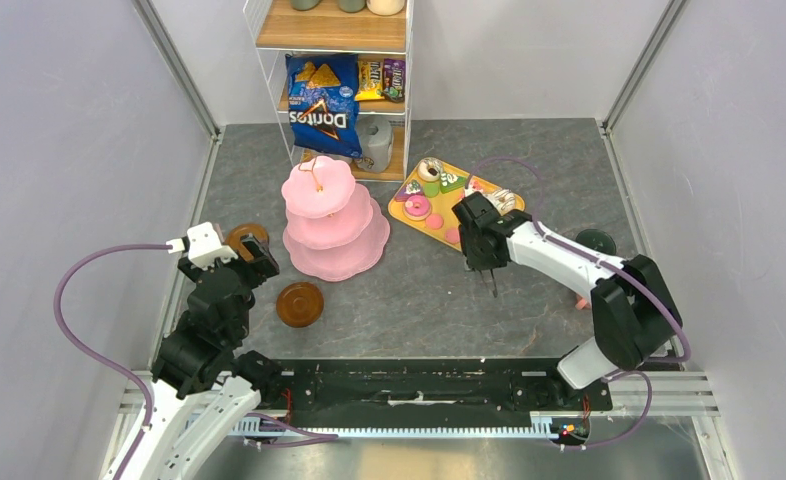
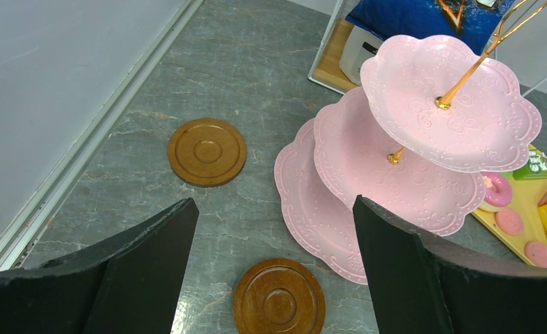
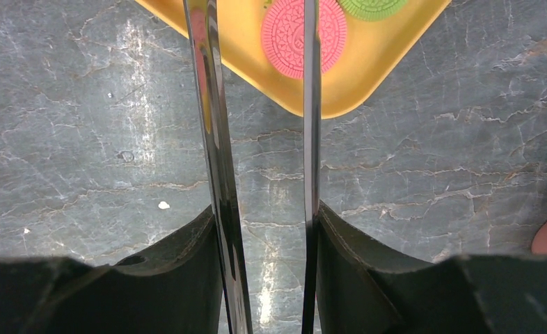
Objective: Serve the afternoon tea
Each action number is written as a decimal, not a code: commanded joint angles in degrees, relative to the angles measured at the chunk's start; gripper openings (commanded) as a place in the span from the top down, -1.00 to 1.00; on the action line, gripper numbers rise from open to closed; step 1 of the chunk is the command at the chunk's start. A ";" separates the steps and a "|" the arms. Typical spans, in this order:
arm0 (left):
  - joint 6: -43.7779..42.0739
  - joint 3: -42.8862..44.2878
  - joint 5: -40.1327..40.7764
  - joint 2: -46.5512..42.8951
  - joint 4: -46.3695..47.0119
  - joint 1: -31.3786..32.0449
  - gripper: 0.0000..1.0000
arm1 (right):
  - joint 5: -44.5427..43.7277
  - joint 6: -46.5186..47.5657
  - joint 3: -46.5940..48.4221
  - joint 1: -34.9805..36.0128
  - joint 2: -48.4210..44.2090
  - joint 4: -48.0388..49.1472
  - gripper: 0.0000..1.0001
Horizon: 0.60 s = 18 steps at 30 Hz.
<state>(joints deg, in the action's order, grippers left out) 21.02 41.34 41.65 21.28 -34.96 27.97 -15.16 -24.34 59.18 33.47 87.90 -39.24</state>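
Observation:
The pink three-tier stand (image 1: 329,215) stands mid-table and shows in the left wrist view (image 2: 424,139). Two brown saucers (image 1: 300,304) (image 1: 246,238) lie left of it, also in the left wrist view (image 2: 278,299) (image 2: 207,152). My left gripper (image 1: 254,262) (image 2: 274,205) is open and empty above them. The yellow tray (image 1: 399,210) (image 3: 340,90) holds cake slices, a donut (image 2: 497,189), a pink macaron (image 3: 302,28) and a green macaron (image 3: 371,5). My right gripper (image 1: 487,258) (image 3: 267,216) is shut on metal tongs (image 1: 491,278) (image 3: 215,139) just in front of the tray.
A dark-green mug (image 1: 595,241) stands at the right, and a pink mug (image 1: 581,302) is partly hidden behind my right arm. A shelf unit (image 1: 334,40) at the back holds a blue Doritos bag (image 1: 321,110). Grey walls close both sides.

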 commanded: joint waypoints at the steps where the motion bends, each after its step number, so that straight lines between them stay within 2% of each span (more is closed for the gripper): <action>1: 1.15 0.05 0.07 -0.05 1.65 -0.39 -0.81 | -1.83 -1.25 0.57 -0.25 1.41 3.47 -0.01; 9: 1.18 0.06 0.01 -0.03 1.65 -0.37 -0.81 | -3.54 -1.22 1.54 -0.42 4.33 4.67 0.01; 18: 1.22 0.07 -0.04 0.04 1.72 -0.43 -0.81 | -3.86 -0.81 1.26 -0.45 1.98 3.07 0.30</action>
<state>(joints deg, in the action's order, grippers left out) 21.02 41.34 41.63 21.28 -34.96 27.97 -17.02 -24.62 59.18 33.23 92.31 -36.64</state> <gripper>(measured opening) 0.905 0.396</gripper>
